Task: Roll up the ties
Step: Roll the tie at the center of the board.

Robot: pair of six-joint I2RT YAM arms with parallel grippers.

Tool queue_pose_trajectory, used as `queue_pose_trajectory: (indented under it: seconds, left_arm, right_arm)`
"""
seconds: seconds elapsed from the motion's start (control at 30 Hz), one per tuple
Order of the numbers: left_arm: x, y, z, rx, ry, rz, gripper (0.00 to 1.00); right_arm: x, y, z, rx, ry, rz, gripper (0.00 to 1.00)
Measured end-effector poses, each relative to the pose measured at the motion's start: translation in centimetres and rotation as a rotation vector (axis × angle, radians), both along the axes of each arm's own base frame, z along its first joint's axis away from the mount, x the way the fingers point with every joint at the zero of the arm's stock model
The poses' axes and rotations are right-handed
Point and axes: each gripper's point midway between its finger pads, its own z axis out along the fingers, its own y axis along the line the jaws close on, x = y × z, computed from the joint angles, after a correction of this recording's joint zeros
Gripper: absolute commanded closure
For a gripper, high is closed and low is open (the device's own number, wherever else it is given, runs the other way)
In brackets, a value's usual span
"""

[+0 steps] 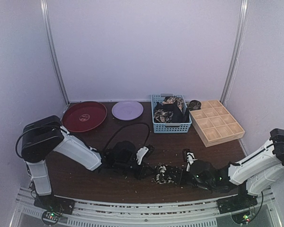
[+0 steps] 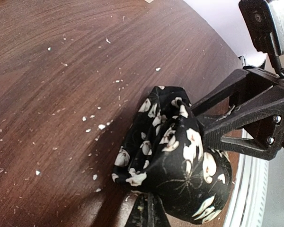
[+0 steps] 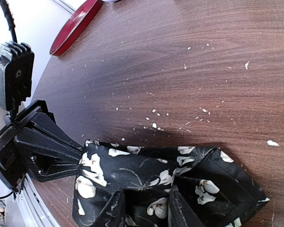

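Observation:
One tie [image 1: 162,174], black with cream flowers, lies bunched in a loose roll on the dark wooden table [image 1: 109,137] near its front edge, between my two grippers. My left gripper [image 1: 149,171] is shut on the tie's left end; in the left wrist view its fingers [image 2: 149,213] meet under the bundle [image 2: 175,161]. My right gripper [image 1: 181,177] is closing on the other side, and folds of the tie [image 3: 156,175] sit between its fingers [image 3: 180,210]. More ties [image 1: 169,109] are piled in the blue basket [image 1: 172,126] at the back.
A tan wooden gridded tray [image 1: 217,124] stands to the right of the basket. A dark red plate [image 1: 84,116] and a lilac plate [image 1: 127,109] lie at the back left. A black cable [image 1: 128,126] loops over the table. Pale crumbs [image 2: 92,118] are scattered on the wood.

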Motion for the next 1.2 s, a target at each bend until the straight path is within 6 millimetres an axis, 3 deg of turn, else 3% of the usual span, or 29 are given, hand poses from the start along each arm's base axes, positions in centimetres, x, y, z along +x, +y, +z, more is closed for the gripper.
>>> queue_pose_trajectory:
  seconds: [0.8, 1.2]
  left_arm:
    - [0.5, -3.6, 2.9, -0.038, -0.017, -0.023, 0.98]
    - [0.6, -5.1, 3.5, -0.031, -0.028, -0.041, 0.92]
  right_arm:
    - [0.4, -2.3, -0.9, -0.054, -0.021, -0.060, 0.72]
    - [0.4, -3.1, -1.3, -0.071, -0.024, -0.074, 0.72]
